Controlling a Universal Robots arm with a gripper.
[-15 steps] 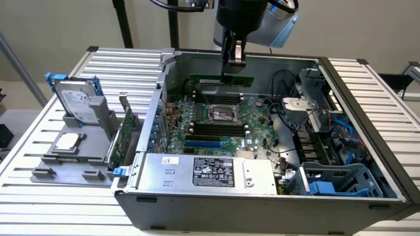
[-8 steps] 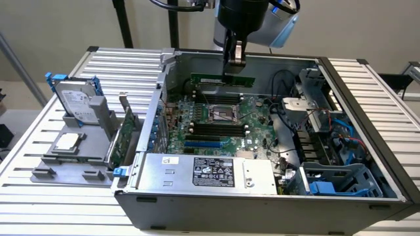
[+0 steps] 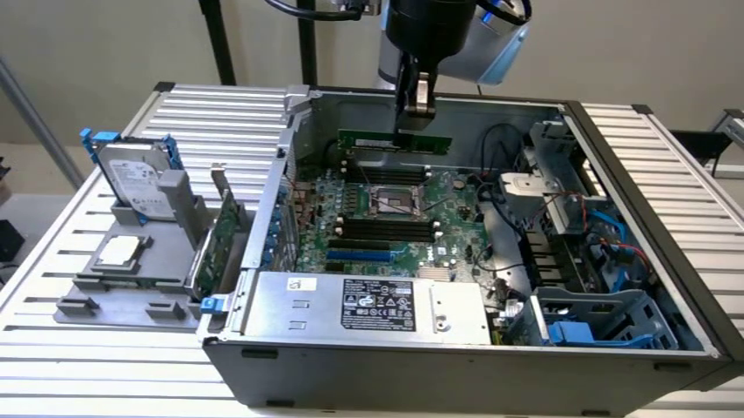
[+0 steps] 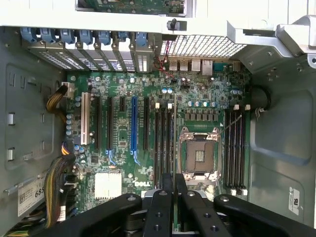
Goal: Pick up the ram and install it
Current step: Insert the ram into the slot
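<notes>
My gripper (image 3: 415,120) hangs over the back part of the open computer case (image 3: 651,226), shut on the ram (image 3: 395,141). The ram is a long green stick, held level by its top edge above the motherboard (image 3: 448,196). In the wrist view the ram (image 4: 174,138) is seen edge-on as a thin line between my black fingers (image 4: 163,200). It runs parallel to the black memory slots (image 4: 163,143) beside the processor socket (image 4: 200,155), and more slots (image 4: 236,148) lie on the socket's other side. In the exterior view the slots (image 3: 378,229) sit below and nearer than the ram.
A grey stand (image 3: 122,300) at the exterior view's left carries a hard drive (image 3: 131,178), a silver processor chip (image 3: 120,252) and a green expansion card (image 3: 215,248). Inside the case are the power supply (image 3: 366,305), cables (image 3: 611,231) and a blue drive bay (image 3: 593,326).
</notes>
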